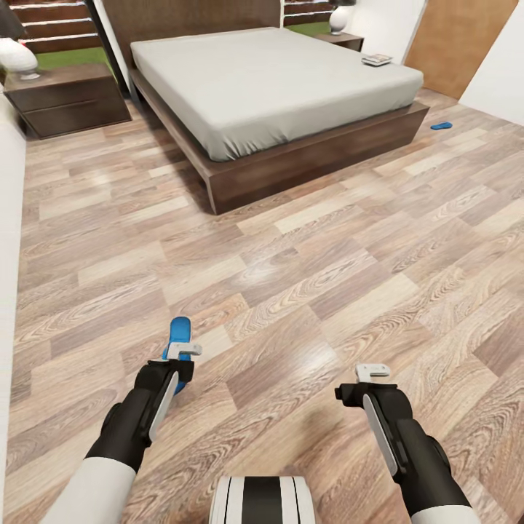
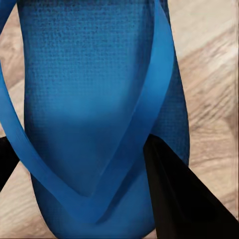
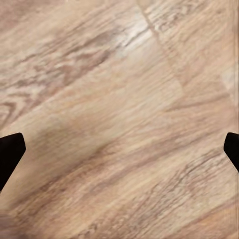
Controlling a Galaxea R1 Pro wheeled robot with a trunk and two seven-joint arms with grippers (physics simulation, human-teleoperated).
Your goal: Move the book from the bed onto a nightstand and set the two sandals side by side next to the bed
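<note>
Head view: the left end effector (image 1: 182,354) sits low left of centre, its fingers clamped on a bright-blue flat sandal (image 1: 177,333) whose heel end sticks up past the fingertips, above the light-brown wood-plank floor (image 1: 291,262). Left wrist view confirms the grip — the blue sole and straps (image 2: 94,99) lie close to the lens with a black finger (image 2: 179,194) pressed against one side.

The right end effector (image 1: 372,372), lower right of centre, carries nothing; in the right wrist view its two black fingertips (image 3: 10,152) stand at opposite frame edges, wide apart, with bare planks between them.

Second blue sandal (image 1: 440,125) lies on the floor at the right edge of the upper frame, just beyond the foot corner of the bed (image 1: 269,87) — a large low bed with dark-brown frame and light-grey mattress, upper centre.

The small thin book (image 1: 377,60) rests on the mattress near its far right edge; the cover detail is too small to read.

Dark-brown wooden nightstand (image 1: 69,98) at upper left carries a white lamp (image 1: 18,58). A second nightstand (image 1: 342,38), top centre-right, also bears a lamp.
</note>
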